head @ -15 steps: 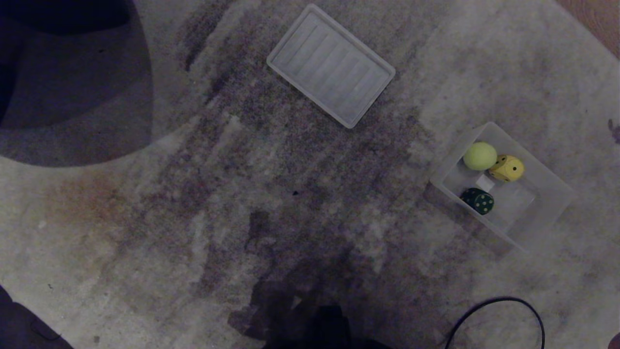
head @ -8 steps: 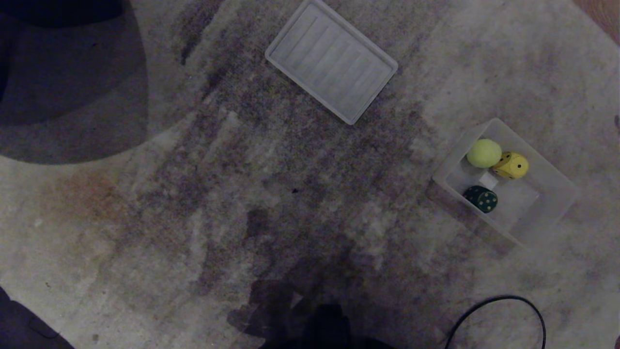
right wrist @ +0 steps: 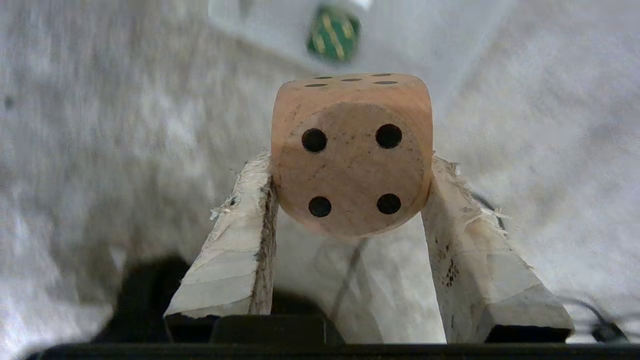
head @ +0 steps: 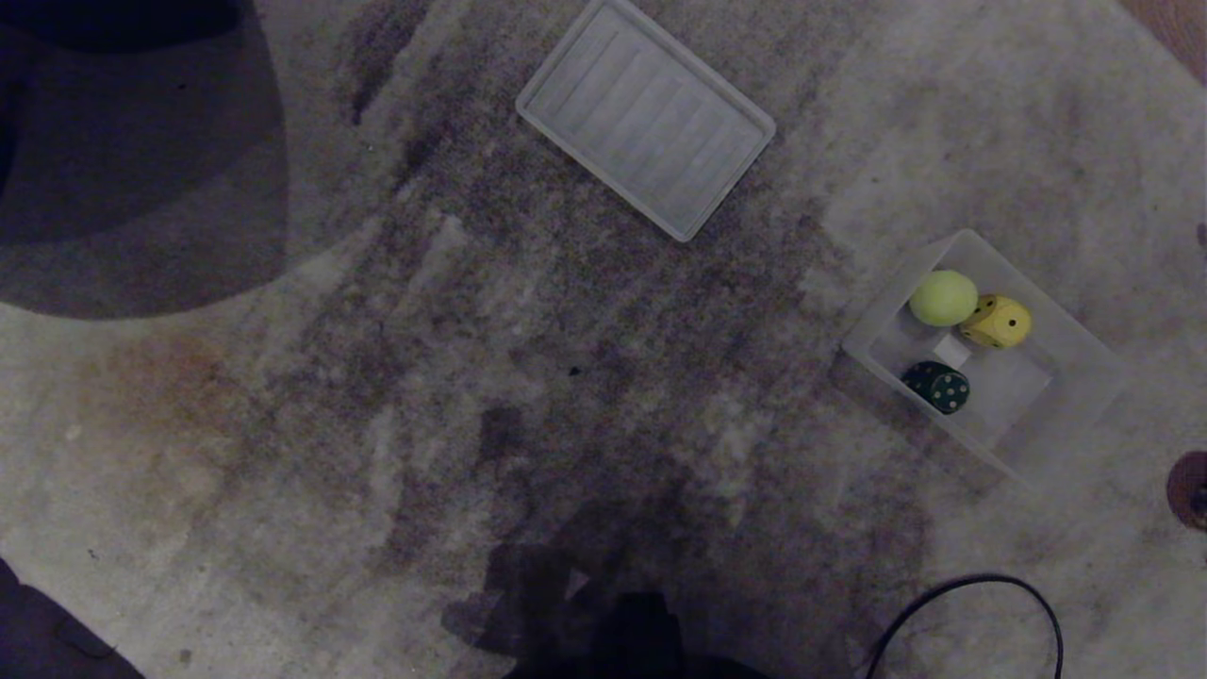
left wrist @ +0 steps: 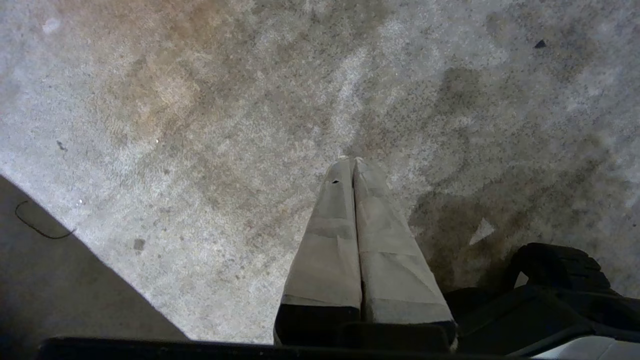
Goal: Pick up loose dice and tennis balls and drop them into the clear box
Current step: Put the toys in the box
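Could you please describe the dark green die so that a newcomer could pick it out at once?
Find the clear box on the carpet's right side, below the flat ribbed lid. Three things lie inside; the dark green die sits alone by the near wall, apart from the touching tennis ball and yellow die.

Tan die (head: pixel 1190 490) newly at right edge

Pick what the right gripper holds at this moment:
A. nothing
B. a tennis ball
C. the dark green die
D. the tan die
D: in the right wrist view the right gripper has its two fingers pressed against the sides of the tan die, four-dot face toward the camera; the dark green die lies beyond it in the clear box.
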Robot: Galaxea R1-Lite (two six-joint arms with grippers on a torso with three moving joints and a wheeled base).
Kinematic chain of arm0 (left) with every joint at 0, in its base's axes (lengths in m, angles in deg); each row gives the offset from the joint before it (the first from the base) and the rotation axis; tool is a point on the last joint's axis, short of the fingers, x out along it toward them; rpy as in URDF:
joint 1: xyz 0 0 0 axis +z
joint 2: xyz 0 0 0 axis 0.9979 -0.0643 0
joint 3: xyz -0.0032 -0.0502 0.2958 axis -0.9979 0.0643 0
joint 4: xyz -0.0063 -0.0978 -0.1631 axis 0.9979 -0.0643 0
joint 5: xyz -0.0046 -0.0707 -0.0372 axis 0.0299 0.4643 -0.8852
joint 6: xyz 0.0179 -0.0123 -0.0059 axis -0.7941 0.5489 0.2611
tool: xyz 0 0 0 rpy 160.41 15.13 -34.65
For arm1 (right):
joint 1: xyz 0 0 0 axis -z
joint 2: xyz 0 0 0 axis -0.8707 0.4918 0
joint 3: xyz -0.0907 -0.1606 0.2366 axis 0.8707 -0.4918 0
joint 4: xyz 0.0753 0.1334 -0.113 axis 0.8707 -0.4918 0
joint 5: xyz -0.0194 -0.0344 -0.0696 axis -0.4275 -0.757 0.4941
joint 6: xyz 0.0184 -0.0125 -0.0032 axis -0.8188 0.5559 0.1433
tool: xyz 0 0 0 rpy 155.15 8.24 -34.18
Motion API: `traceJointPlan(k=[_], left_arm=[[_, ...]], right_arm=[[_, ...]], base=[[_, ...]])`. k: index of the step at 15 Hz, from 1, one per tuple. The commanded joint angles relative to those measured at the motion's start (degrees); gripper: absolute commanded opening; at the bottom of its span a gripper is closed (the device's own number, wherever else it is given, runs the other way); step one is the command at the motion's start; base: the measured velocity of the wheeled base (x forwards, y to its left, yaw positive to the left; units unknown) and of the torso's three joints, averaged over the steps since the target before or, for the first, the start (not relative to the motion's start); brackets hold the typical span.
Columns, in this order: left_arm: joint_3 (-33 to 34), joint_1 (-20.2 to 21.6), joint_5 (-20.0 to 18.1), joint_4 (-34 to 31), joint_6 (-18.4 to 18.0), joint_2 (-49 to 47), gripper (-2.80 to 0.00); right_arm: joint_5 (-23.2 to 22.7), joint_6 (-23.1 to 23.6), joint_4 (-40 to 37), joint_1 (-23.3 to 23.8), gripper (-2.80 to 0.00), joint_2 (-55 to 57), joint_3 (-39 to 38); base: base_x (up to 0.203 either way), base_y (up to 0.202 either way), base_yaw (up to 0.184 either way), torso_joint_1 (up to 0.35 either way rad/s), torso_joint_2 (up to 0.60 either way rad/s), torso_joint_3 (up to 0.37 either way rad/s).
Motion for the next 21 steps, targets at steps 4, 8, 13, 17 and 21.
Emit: traceJointPlan(k=[4, 8, 13, 17, 21], left_arm=[[0.1, 0.0, 0.1, 0.0, 0.0, -0.1, -2.8], [0.1, 0.0, 0.1, 0.0, 0.0, -0.1, -2.8], [0.1, 0.0, 0.1, 0.0, 0.0, -0.1, -2.8], [0.1, 0.0, 0.1, 0.0, 0.0, -0.1, -2.8], [0.1, 0.0, 0.1, 0.0, 0.0, -0.1, -2.8]], right_arm=[[0.8, -1.6, 16.6, 0.8, -2.8, 31.1, 5.8], [1.1, -1.8, 30.2, 3.3, -2.8, 47.4, 7.6], [1.0, -2.1, 35.1, 8.5, -2.8, 53.6, 9.5], [0.9, -2.4, 35.0, 10.3, 0.0, 55.1, 9.6], [0.8, -4.4, 35.0, 10.2, 0.0, 54.9, 9.2]], base=[[0.0, 0.0, 0.0, 0.0, 0.0, 0.0], [0.0, 0.0, 0.0, 0.0, 0.0, 0.0], [0.0, 0.0, 0.0, 0.0, 0.0, 0.0], [0.0, 0.0, 0.0, 0.0, 0.0, 0.0], [0.0, 0.0, 0.0, 0.0, 0.0, 0.0]])
